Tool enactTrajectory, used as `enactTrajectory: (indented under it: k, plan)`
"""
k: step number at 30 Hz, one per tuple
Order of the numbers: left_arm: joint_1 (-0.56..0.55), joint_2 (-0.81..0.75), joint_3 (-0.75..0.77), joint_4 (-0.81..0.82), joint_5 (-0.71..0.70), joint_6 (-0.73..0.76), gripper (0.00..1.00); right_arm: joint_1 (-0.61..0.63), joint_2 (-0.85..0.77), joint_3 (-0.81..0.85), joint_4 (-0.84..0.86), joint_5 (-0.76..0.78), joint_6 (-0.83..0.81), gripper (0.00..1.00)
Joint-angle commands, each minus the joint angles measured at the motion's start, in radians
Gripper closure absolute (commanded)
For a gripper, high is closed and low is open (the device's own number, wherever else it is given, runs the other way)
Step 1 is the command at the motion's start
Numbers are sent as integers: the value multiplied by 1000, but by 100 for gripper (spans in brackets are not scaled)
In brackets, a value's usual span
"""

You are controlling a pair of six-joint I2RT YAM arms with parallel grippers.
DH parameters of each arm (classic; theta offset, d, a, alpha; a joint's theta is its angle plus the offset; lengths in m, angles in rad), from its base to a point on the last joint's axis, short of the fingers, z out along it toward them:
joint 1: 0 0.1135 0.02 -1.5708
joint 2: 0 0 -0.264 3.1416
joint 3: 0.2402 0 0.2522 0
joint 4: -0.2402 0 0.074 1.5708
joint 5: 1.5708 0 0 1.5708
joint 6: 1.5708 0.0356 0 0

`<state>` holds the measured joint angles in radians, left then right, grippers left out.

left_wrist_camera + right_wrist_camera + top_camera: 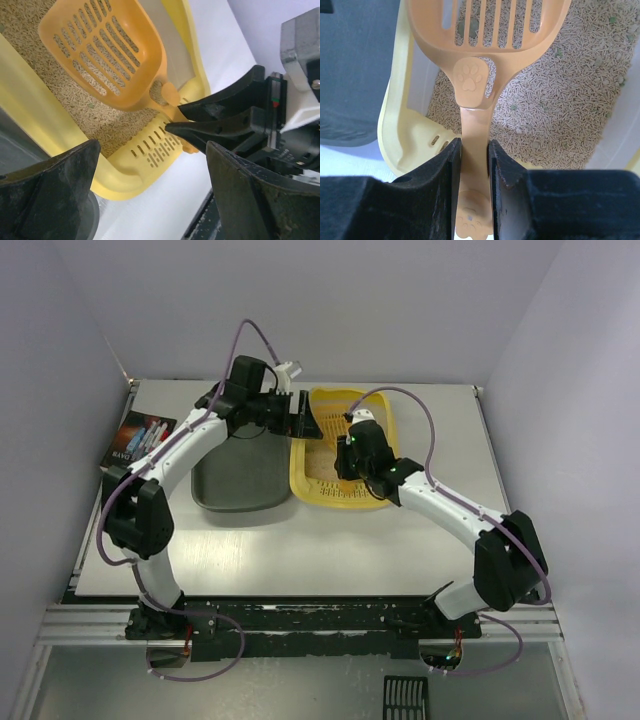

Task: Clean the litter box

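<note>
My right gripper (475,150) is clamped on the scoop (470,77) handle over the box (390,120), and my left gripper (152,150) hangs wide open, empty, at the box's ten o'clock.

Robot lab cell: white table (330,550) boxed in by plain pale walls (350,300), left arm (185,450) and right arm (445,508) bolted to a metal rail (90,626).

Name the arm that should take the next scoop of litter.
Right. The right fingers are shut on the handle of the scoop, with its slotted head over the litter in the litter box. The left fingers stand open and empty beside the box.
</note>
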<state>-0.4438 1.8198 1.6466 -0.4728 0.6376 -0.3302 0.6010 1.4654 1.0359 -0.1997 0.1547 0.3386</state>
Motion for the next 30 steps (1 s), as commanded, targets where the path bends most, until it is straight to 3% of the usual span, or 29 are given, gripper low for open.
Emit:
enactTrajectory:
  k: [1,16,30]
  plan:
    - [-26,7,50,61,-129,76,1,-6,-46,-21,39,-41,-28,100]
    - [-31,95,75,143,-159,85,1,-5,-130,-76,49,-123,-23,100]
    - [-32,176,114,191,-43,28,1,-5,-140,-84,54,-169,-30,100]
